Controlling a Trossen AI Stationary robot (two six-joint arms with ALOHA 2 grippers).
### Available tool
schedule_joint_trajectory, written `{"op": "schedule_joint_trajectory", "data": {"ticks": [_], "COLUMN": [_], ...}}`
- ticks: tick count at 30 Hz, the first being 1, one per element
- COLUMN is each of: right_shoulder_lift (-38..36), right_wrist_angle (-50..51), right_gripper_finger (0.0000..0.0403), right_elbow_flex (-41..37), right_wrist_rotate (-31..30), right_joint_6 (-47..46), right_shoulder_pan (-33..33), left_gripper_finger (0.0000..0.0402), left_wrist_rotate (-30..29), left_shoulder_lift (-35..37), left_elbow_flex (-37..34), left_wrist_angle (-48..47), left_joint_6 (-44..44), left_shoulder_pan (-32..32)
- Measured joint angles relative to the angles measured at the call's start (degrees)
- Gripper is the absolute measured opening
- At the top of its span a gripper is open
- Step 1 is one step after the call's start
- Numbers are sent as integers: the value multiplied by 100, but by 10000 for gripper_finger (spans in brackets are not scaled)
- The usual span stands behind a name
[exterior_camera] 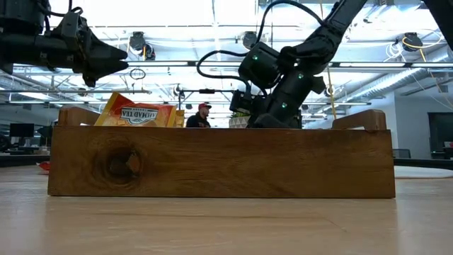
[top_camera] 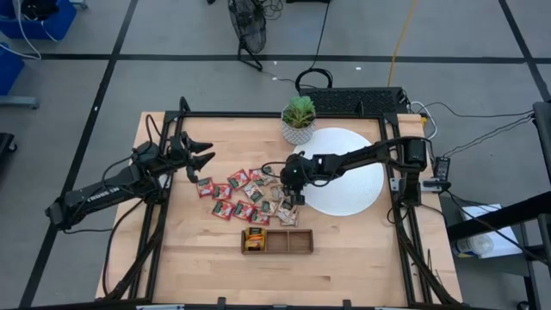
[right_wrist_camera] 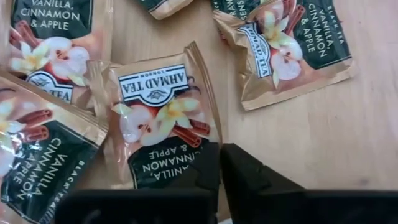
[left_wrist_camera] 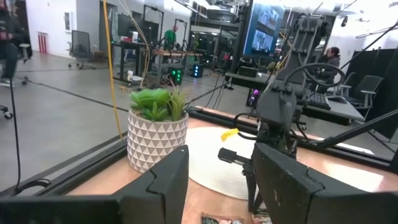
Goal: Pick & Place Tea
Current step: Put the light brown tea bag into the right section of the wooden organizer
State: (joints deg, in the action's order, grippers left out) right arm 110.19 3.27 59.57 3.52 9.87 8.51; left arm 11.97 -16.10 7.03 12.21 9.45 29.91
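Right wrist view shows the right gripper (right_wrist_camera: 219, 163) pinched closed on the edge of a pale vanilla-cinnamon-apple sachet (right_wrist_camera: 165, 121) lying among the scattered tea (top_camera: 245, 191) beside the wooden tray (top_camera: 277, 242), while the left gripper (top_camera: 203, 158) hangs part-open, empty, clear of the pile.

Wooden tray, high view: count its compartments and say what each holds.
3 in the wooden tray, side by side: the left one holds orange-yellow tea sachets; the middle one and right one look empty.

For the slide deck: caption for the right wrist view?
Right gripper jaws shut on the edge of a vanilla, cinnamon and apple tea sachet.
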Motion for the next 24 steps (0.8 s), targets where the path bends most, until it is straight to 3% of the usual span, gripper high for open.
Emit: {"op": "schedule_joint_trajectory", "data": {"ticks": [7,12,16,19,24], "right_shoulder_lift": [-379,-1006,-1160,-1159,-820], "right_wrist_angle": [39,-410,-294,-399,-231], "right_gripper_finger": [0,0,10,50,156], "right_elbow_flex": [-57,-11,-42,-26,87], "right_wrist_rotate": [-1991,-1986,-1239,-1144,-1393], "right_joint_6": [181,292,229,143,18], "right_shoulder_pan": [-365,-603,-783,-944,-952], "left_gripper_finger": [182,182,182,182,182], "left_wrist_rotate": [0,0,0,0,0], "left_shoulder_lift": [0,0,0,0,-1], "left_elbow_flex": [0,0,0,0,0], "left_wrist_angle": [0,2,0,2,-6], "left_joint_6": [0,0,0,0,-2], "left_shoulder_pan": [0,2,0,1,2]}}
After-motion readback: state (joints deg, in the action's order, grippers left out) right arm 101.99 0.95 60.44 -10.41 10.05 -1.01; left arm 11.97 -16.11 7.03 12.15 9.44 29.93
